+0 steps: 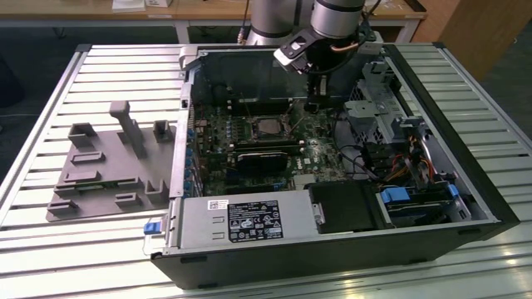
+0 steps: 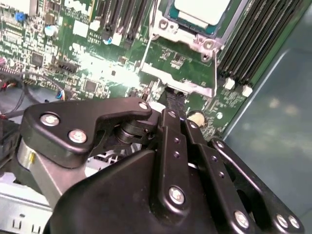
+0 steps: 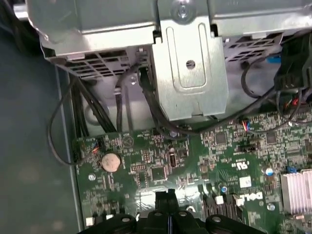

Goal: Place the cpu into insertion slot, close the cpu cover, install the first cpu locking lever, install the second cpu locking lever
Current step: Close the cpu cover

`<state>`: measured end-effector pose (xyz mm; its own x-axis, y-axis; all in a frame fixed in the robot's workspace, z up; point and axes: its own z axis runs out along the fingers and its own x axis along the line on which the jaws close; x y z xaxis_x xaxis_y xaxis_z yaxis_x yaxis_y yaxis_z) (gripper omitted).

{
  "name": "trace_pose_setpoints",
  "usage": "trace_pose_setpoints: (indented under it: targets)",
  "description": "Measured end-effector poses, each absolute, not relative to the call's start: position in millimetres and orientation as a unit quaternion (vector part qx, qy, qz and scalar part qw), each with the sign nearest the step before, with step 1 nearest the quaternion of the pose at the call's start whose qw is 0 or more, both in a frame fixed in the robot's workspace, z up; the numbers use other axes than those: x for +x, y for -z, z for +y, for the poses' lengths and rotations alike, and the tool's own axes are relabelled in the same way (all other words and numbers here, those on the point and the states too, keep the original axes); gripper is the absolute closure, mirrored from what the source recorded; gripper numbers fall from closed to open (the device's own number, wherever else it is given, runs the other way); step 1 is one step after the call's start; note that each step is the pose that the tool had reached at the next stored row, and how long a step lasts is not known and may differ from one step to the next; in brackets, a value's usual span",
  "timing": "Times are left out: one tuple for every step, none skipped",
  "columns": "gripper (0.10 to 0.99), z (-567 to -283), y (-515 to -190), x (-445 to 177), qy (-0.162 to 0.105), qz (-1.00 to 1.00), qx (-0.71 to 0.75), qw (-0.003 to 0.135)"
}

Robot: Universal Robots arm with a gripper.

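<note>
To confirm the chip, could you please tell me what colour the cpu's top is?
The cpu is pale silvery-white, best seen in the second wrist view.

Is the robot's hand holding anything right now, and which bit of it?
Nothing. The gripper has its jaws pressed together with nothing between them, down by the green board, close to the chip.

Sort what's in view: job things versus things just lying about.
Job: cpu, cover, end effector.
Lying about: grey fixture, power supply, coin battery, heatsink.
</note>
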<state>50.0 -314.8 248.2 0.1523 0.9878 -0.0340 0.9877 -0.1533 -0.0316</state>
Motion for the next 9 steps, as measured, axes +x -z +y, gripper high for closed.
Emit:
trace_pose_setpoints:
  targets:
    - [0.984,-314.8,-248.0,50.0,-0.027,-0.651,-0.759,0.004]
    - [0.984,-314.8,-247.8,50.1,-0.033,-0.651,-0.759,0.009]
    - [0.984,-314.8,-247.7,50.1,-0.039,-0.65,-0.758,0.015]
    - [0.984,-314.8,-247.5,50.2,-0.046,-0.65,-0.758,0.02]
    - [0.984,-314.8,-247.5,50.2,-0.05,-0.65,-0.758,0.024]
    - [0.984,-314.9,-247.5,50.2,-0.051,-0.65,-0.758,0.025]
    - [0.984,-314.9,-247.5,50.2,-0.051,-0.65,-0.758,0.025]
    - [0.984,-314.8,-247.4,50.2,-0.051,-0.65,-0.758,0.025]
    - [0.984,-314.8,-247.4,50.2,-0.051,-0.65,-0.758,0.025]
